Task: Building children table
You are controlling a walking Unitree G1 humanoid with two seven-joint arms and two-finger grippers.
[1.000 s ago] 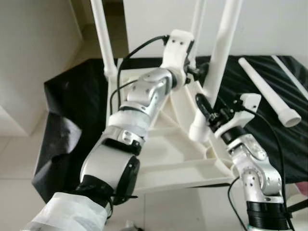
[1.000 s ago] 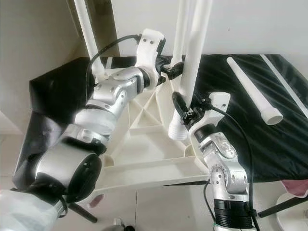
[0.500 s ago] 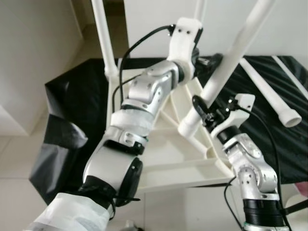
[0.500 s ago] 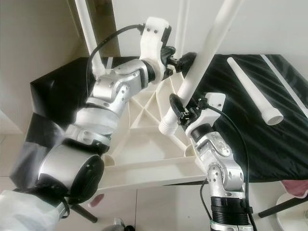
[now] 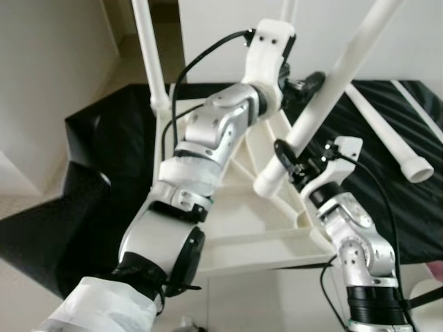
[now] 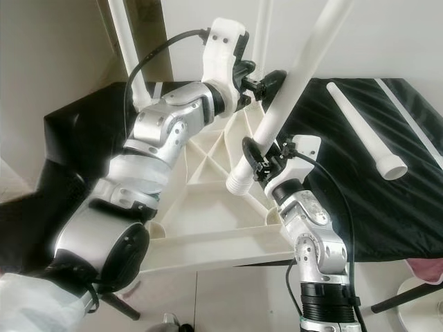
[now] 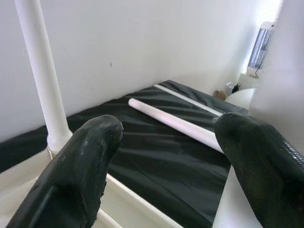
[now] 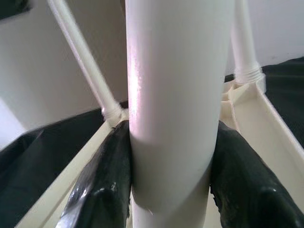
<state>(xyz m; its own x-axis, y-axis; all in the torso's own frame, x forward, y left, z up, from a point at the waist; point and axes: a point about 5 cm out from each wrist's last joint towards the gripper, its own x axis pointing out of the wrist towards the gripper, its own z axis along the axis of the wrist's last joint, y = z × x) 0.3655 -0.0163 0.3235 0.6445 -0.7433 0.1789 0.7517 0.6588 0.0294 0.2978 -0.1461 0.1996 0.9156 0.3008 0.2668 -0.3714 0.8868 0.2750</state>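
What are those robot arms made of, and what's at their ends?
Both arms are rounded silver metal segments with black joints and looping black cables. The left end effector and right end effector each have two long glossy black fingers on a white plastic wrist block. The left upper arm wears white fabric.

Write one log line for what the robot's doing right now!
step: fitting leg | right claw: shut on white table leg, tilted, threaded end free | left claw: open beside leg | upturned tabletop: two legs standing
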